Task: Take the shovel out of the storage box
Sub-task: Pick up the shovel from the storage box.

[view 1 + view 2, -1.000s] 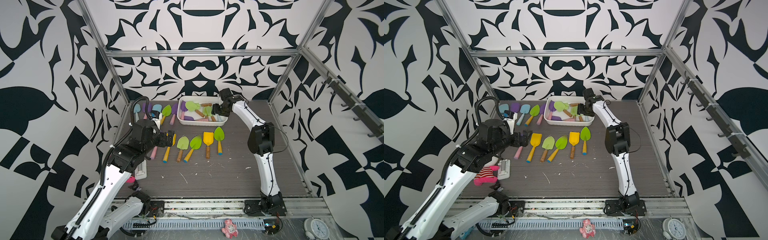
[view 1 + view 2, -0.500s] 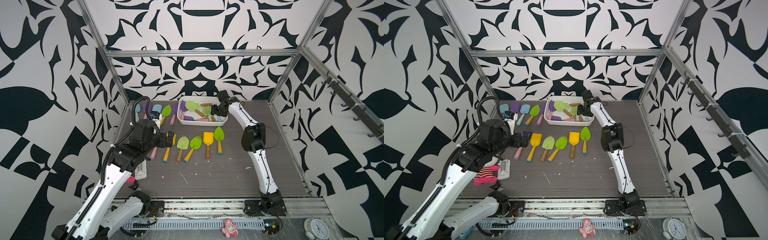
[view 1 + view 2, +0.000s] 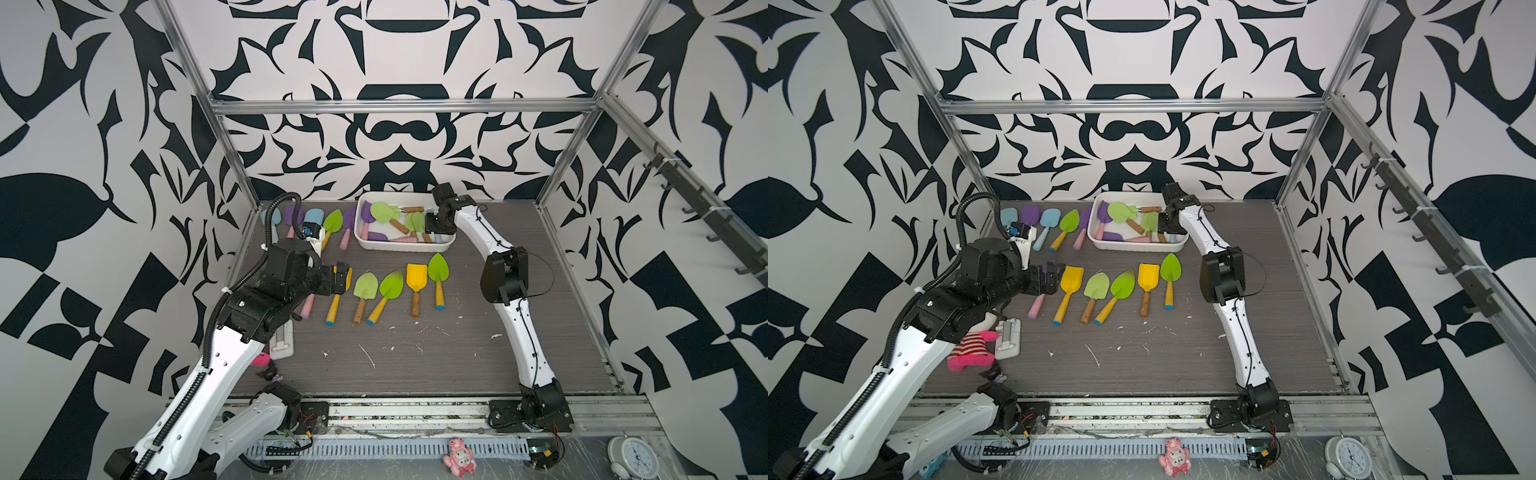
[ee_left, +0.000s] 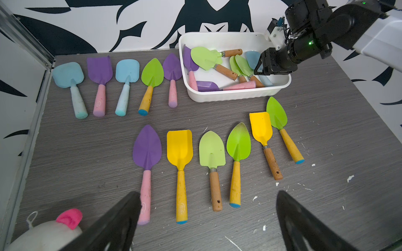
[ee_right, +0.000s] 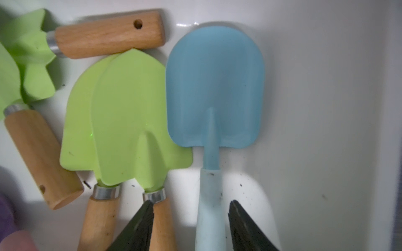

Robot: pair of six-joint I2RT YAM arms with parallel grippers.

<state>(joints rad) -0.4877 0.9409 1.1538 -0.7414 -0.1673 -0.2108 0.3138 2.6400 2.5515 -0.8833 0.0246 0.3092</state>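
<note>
Left arm [image 3: 232, 353]: hovering nearest the viewer, above the front row. The left jaws are spread wide, holding nothing, and staying where they were a second ago.
Front row [image 4: 179, 147]: six shovels lying side by side on the surface [image 3: 415, 340], already out of the box.
Back row [image 4: 127, 71]: five more shovels lying farther off, on the left arm's side of the box.
Storage box [image 4: 235, 95]: sitting at the far edge of the surface, holding a jumble of green, purple and blue shovels.
Blue shovel [image 5: 214, 87]: lying flat on the box floor at the end nearest the right arm, just beside two stacked green blades [image 5: 130, 117].
Right arm [image 3: 515, 332]: reaching into the box. The right jaws are standing apart on either side of the blue shovel's pale handle, not yet pinching it.
Just changed: the right jaws are narrowing from a wider spread a second ago, and the elbow is sitting closer to the box than before.
Meaning: the grip looks about to close, and the lift out is not yet begun.
</note>
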